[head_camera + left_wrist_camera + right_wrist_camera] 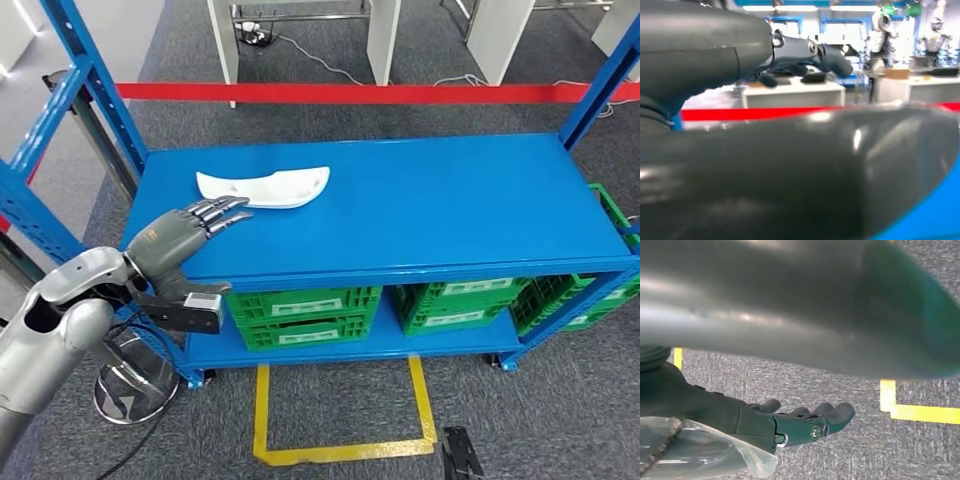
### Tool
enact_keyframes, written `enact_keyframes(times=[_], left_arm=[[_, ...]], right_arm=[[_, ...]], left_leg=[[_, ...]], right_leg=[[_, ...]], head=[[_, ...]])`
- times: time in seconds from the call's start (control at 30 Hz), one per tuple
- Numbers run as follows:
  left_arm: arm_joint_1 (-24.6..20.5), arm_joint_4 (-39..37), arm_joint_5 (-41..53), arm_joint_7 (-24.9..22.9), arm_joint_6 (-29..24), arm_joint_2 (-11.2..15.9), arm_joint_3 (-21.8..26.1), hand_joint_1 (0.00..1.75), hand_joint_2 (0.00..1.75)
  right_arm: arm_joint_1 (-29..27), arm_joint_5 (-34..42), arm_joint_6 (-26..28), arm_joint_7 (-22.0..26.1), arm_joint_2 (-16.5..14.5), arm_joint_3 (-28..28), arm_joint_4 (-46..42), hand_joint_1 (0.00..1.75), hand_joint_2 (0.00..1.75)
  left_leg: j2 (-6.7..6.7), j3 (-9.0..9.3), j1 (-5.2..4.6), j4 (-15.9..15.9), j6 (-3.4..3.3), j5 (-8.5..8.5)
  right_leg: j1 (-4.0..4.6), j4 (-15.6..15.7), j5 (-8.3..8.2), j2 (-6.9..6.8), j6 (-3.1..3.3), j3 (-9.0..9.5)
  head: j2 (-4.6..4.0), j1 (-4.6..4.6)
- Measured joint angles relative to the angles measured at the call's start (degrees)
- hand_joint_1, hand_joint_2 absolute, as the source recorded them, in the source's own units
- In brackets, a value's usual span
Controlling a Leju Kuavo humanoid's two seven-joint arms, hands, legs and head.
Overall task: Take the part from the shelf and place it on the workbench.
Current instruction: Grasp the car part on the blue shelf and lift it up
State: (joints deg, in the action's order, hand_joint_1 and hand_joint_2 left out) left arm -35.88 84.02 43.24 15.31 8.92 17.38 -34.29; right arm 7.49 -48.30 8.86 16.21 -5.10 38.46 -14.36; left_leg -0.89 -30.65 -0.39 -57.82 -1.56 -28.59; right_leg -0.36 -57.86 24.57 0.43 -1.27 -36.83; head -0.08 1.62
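Part (266, 187) on shelf (453, 210) top, left; crates (306, 316) below

Shelf (423, 200): painted metal, smooth, slight sheen. Part (264, 187): white, glossy plastic. Crates (306, 315): green ribbed plastic. Floor (340, 400): grey carpet, rough. Left hand (177, 240): matt grey.
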Motion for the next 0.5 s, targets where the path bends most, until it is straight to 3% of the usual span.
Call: enact_keyframes(times=[0.13,0.23,0.27,0.3,0.33,0.4,0.43,0.5], left_arm=[[-0.60,-0.20,-0.08,0.19,-0.76,-0.40,-1.17,0.00,0.00],[-0.89,-0.22,-0.03,0.20,-1.58,-0.67,-1.92,0.00,0.00],[-0.88,-0.23,-0.01,0.19,-1.77,-0.72,-2.18,0.00,0.00],[-0.86,-0.24,0.01,0.15,-1.92,-0.75,-2.46,0.00,0.00],[-0.86,-0.25,0.02,0.12,-2.07,-0.78,-2.71,0.00,0.00],[-0.96,-0.25,0.02,0.06,-2.26,-0.84,-3.01,0.00,0.00],[-1.07,-0.25,0.01,0.04,-2.32,-0.88,-3.06,0.00,0.00],[-1.43,-0.25,0.01,0.03,-2.37,-0.95,-3.21,0.00,0.00]], right_arm=[[0.31,-0.15,0.02,0.00,-0.23,-0.18,0.00,0.00,0.00],[0.61,-0.20,0.02,0.00,-0.30,-0.27,0.00,0.00,0.00],[0.58,-0.21,0.01,-0.01,-0.30,-0.29,0.00,0.00,0.00],[0.53,-0.22,-0.01,-0.01,-0.31,-0.31,0.00,0.00,0.00],[0.48,-0.23,-0.01,-0.02,-0.32,-0.32,0.00,0.00,0.00],[0.48,-0.26,-0.01,-0.02,-0.33,-0.34,0.00,0.00,0.00],[0.52,-0.27,-0.01,-0.02,-0.34,-0.35,0.00,0.00,0.00],[0.59,-0.28,0.01,-0.03,-0.36,-0.37,0.00,0.00,0.00]], left_leg=[[0.14,-0.59,0.09,-2.27,1.07,-1.26],[0.26,-5.56,0.49,-11.94,2.06,-5.38],[0.27,-7.48,0.61,-14.95,2.26,-6.35],[0.28,-8.70,0.68,-16.33,2.37,-6.29],[0.29,-8.95,0.71,-15.64,2.36,-5.04],[0.32,-6.76,0.68,-8.81,2.02,0.12],[0.36,-5.47,0.53,-5.22,1.72,1.93],[0.37,-4.05,0.18,-0.87,1.02,3.31]], right_leg=[[-0.24,0.44,0.44,0.01,0.95,1.60],[-0.38,0.68,1.11,-0.01,1.61,2.65],[-0.38,0.67,1.34,0.01,1.69,2.89],[-0.37,0.67,1.53,0.02,1.71,3.13],[-0.37,0.66,1.70,0.04,1.70,3.40],[-0.36,0.67,2.07,0.10,1.57,4.07],[-0.31,0.67,2.22,0.12,1.42,4.34],[-0.22,0.61,2.46,0.10,0.96,4.35]], head=[[-0.01,-0.08],[-0.01,-0.15],[-0.01,-0.15],[0.00,-0.15],[0.00,-0.15],[-0.01,-0.15],[-0.01,-0.12],[-0.01,-0.10]])
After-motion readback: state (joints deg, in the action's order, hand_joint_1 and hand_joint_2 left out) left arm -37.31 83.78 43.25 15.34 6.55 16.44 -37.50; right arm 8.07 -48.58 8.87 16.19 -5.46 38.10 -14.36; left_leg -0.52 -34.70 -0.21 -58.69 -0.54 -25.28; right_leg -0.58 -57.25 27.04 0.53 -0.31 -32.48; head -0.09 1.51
